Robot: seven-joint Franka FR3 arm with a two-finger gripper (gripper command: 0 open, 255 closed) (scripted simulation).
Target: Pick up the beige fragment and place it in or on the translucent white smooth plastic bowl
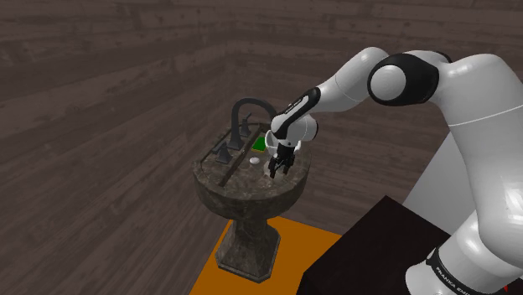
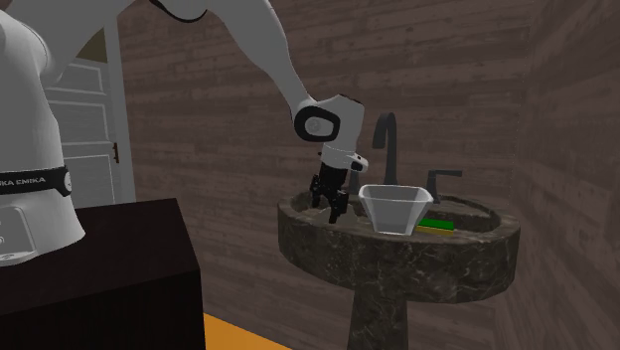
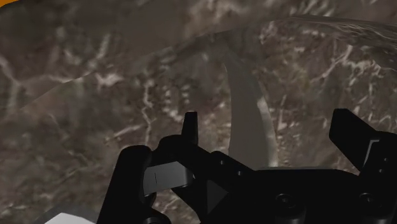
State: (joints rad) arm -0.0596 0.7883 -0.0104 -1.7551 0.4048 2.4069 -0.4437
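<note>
Wrist view shows the beige fragment [image 1: 254, 160] as a curved shard lying in the basin of a dark marble pedestal sink [image 1: 243, 197]. It looks taller than wide, with its long axis roughly up and down that view. It lies right at the hand [image 1: 280, 170], below its open fingers. A green item [image 1: 260, 144] sits farther back on the sink.

The hand hangs low over the basin, pointing down. In the wrist view its fingers [image 3: 189, 124] stand well apart with the curved beige fragment showing between them, but the hand [image 3: 267, 127] grips nothing.

In the second exterior view the translucent bowl [image 2: 394, 209] stands upright on the sink [image 2: 417, 249], near the hand [image 2: 330, 207] on that view's right, and the green item [image 2: 435, 225] lies beyond it.

The raised rim rings the basin. The faucet and its handles [image 1: 225, 153] crowd the back edge, and open room lies above the basin. The black stand [image 1: 369, 251] sits well apart from the sink at the shoulder view's lower right.
</note>
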